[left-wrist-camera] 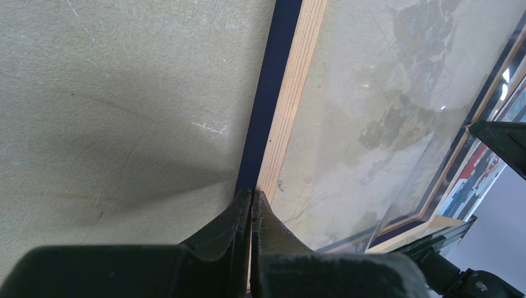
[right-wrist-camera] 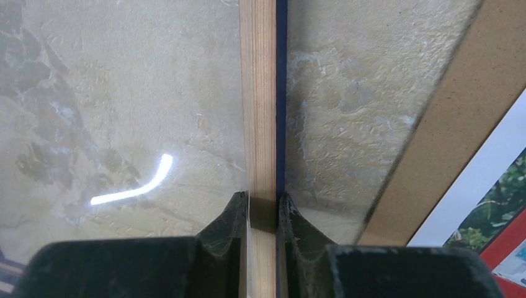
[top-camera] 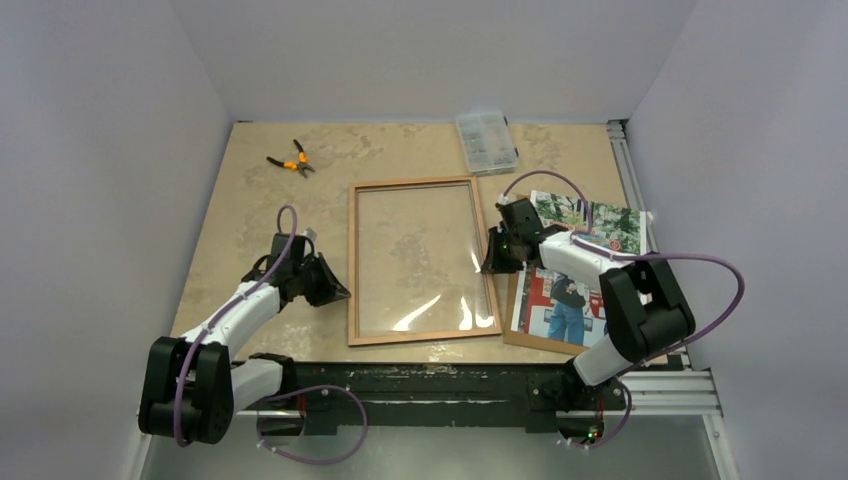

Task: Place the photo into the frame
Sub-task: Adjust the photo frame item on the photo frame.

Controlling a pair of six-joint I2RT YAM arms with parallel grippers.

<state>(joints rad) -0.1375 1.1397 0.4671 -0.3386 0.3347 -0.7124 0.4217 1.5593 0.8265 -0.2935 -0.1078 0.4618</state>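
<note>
The frame point(top-camera: 412, 183) lies flat mid-table, wood-brown face up, with its clear pane in it. My right gripper point(top-camera: 490, 258) straddles the frame's right rail point(right-wrist-camera: 257, 93) and is shut on it point(right-wrist-camera: 263, 198). My left gripper point(top-camera: 340, 292) is shut, its tips point(left-wrist-camera: 251, 194) at the outer edge of the frame's left rail point(left-wrist-camera: 291, 93), with nothing between the fingers. The photo point(top-camera: 600, 225) lies picture side up at the right, on the brown board point(top-camera: 525, 338), partly under my right arm. Its edge shows in the right wrist view point(right-wrist-camera: 496, 211).
Orange-handled pliers point(top-camera: 290, 160) lie at the back left. A clear plastic parts box point(top-camera: 487, 142) sits at the back, just beyond the frame. A metal rail point(top-camera: 630, 170) runs along the table's right edge. White walls enclose three sides.
</note>
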